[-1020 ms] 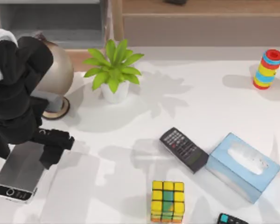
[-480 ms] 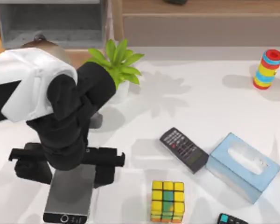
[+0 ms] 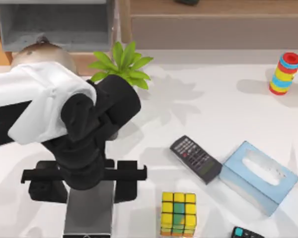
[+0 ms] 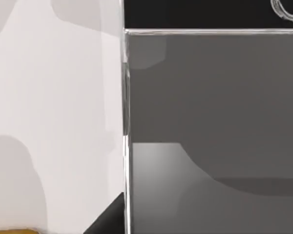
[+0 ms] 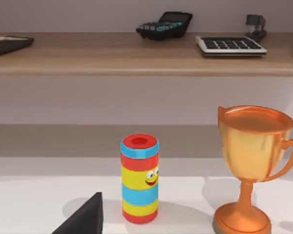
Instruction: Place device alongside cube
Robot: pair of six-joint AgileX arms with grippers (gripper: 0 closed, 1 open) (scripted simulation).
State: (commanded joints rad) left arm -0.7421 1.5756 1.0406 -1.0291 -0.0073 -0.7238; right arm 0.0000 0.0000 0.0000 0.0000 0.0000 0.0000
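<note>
Even bright light from above, soft overall. White tabletop (image 3: 228,104) carries pale overlapping shadows: leafy green potted plant (image 3: 121,67) casts one to its right, striped red-yellow-blue cylinder (image 3: 284,73) one to its left. Black-and-white left arm (image 3: 64,124) throws a broad grey patch. Glossy grey flat device (image 4: 215,131) shows reflective bands w/ bright edge glint in left wrist view. Shiny gold trophy cup (image 5: 254,161) has soft highlights. Slight blur throughout.

Left arm reaching over the table's front-left

The left gripper (image 3: 84,186) is pointing straight down, its fingers (image 3: 126,181) closing on either side of the flat device (image 3: 89,213) they are gripping.
</note>
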